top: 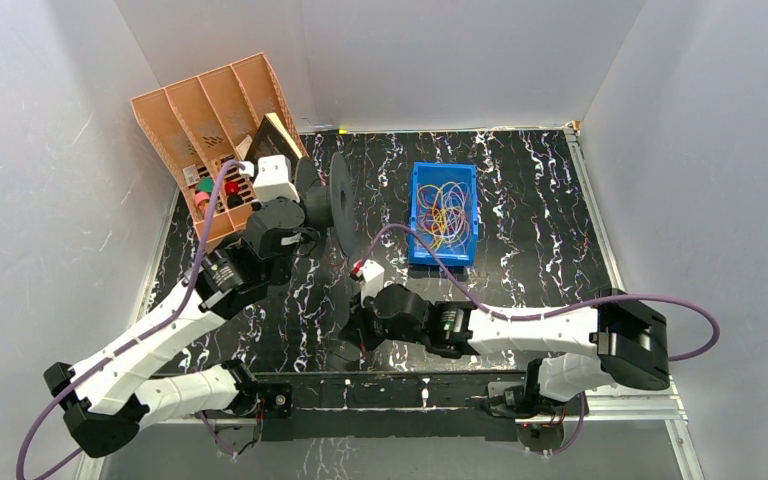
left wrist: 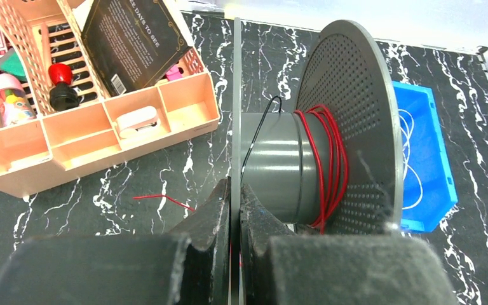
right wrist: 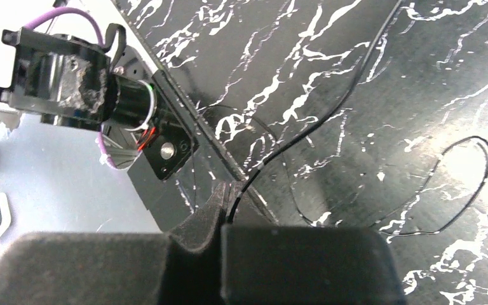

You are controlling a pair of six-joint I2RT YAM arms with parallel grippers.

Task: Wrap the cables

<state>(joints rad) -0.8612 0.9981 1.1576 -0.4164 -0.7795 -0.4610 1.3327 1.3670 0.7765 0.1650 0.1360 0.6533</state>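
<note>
- A thin black cable [right wrist: 330, 105] runs in a straight diagonal from the right gripper [right wrist: 229, 204] up and away across the black marbled table [right wrist: 419, 57]. More of its slack lies in a loose loop on the table.
- A red cable [left wrist: 332, 162] is coiled around the core of a grey plastic spool [left wrist: 273, 168], close to the perforated far flange. The spool's axis is horizontal.
- A blue plastic bin [top: 440, 257] holds a tangle of yellow, orange and purple cables [top: 442, 212].
- A peach slatted organiser [top: 175, 110] holds a dark book [left wrist: 133, 41] and small bottles in its compartments.
- The left arm reaches forward, and the left gripper [left wrist: 235, 197] is pinched on the spool's thin near flange.
- The right arm bends leftward, low over the table, with its fingers clamped on the black cable.
</note>
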